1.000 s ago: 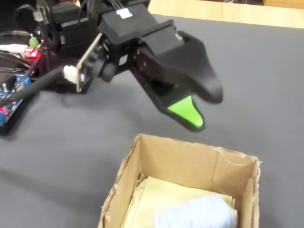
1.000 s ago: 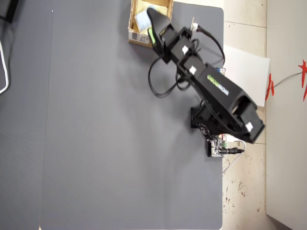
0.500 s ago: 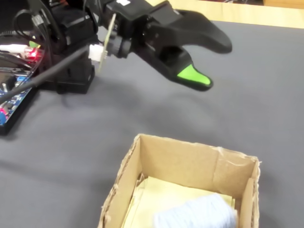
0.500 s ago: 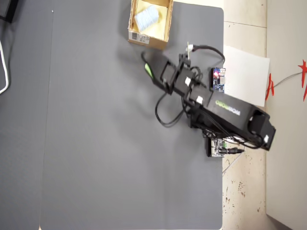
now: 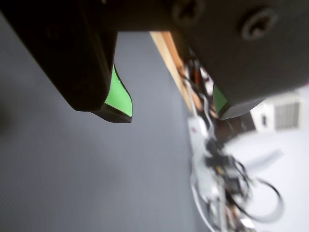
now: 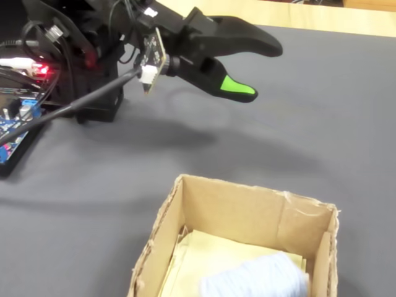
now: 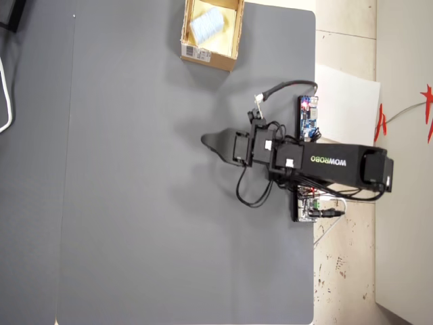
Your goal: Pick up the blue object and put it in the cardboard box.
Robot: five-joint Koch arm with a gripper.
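In the wrist view I see the gripper [image 5: 171, 110] released, its two green-lined jaws standing apart over the grey mat [image 5: 72, 179], nothing between them.

In the fixed view the roll [image 6: 257, 277] lies inside the box [image 6: 232, 213], on its pale bottom; the gripper [image 6: 257, 68] hangs well beyond the box.

Overhead, the roll [image 7: 206, 24] sits in the box [image 7: 211, 57] at the mat's far edge, the gripper [image 7: 208, 141] well apart from the box.
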